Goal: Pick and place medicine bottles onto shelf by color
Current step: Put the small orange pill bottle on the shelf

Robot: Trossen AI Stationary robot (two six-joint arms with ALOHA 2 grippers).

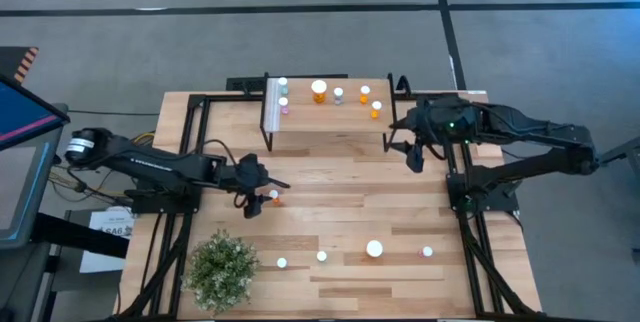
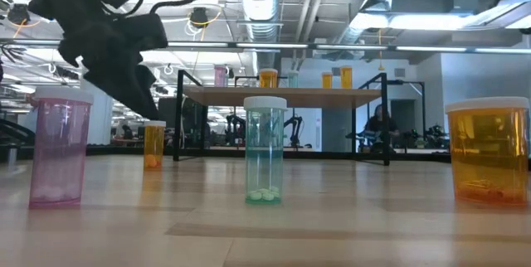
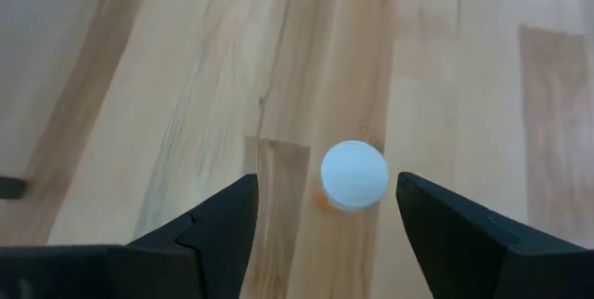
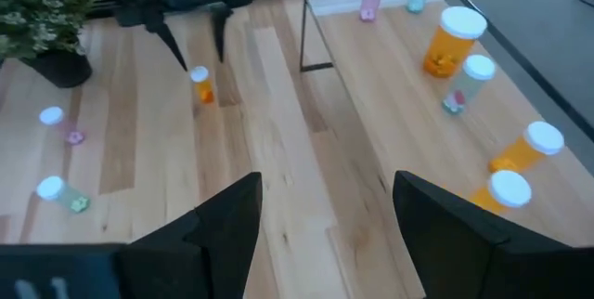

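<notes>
The small orange bottle [image 3: 353, 178] near the plant [image 1: 222, 270] looks light and slippery; my left gripper [image 3: 325, 215] hangs spread above it, so I should pinch its body under the cap.

The wooden table [image 1: 330, 177] carries the shelf [image 1: 325, 122] beside the right gripper [image 1: 412, 154], a small orange bottle [image 1: 274, 198] under the left gripper [image 1: 256, 202], and a plant [image 1: 222, 268] near it.
</notes>
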